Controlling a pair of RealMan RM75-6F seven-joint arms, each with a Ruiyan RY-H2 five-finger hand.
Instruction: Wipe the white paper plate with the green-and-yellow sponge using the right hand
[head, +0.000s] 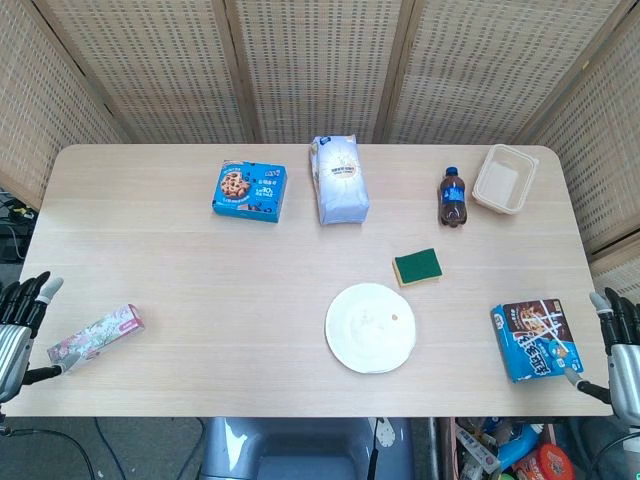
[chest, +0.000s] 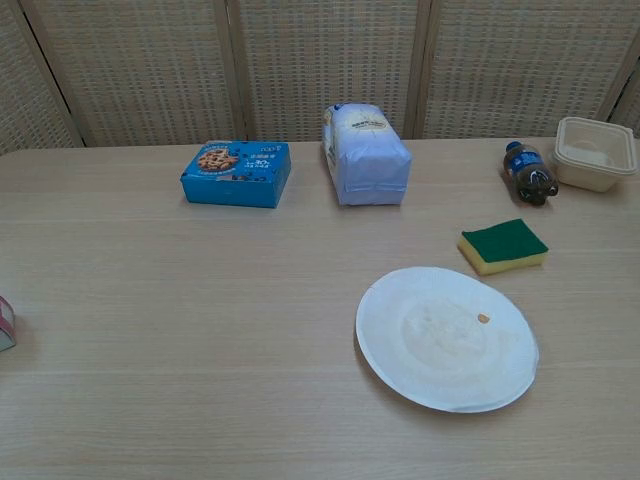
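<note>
Sponge (head: 417, 267) on the desk (head: 180, 260), green side up, yellow below — just past the plate (head: 371, 327) on its far right, close but not touching. Looks soft, light and squashy; best taken by its two long sides, squeezed gently so it does not fold. Plate looks thin and very light, with a small brown crumb and faint smears on it — likely to slide or tip if pushed hard, so soft strokes from above seem wise.

Right hand (head: 622, 345) at the near right corner, off the desk edge, fingers apart, holding nothing. Left hand (head: 20, 325) at the near left edge, also holding nothing, fingers loosely spread.

Plenty of bare desk around sponge and plate. Snack box (head: 536, 339) lies between right hand and plate — better to reach over or behind it. Bottle (head: 452, 196) and tub (head: 505, 179) sit farther back right, well apart from the sponge. Plate is fairly near the front edge, so no pushing toward it.
</note>
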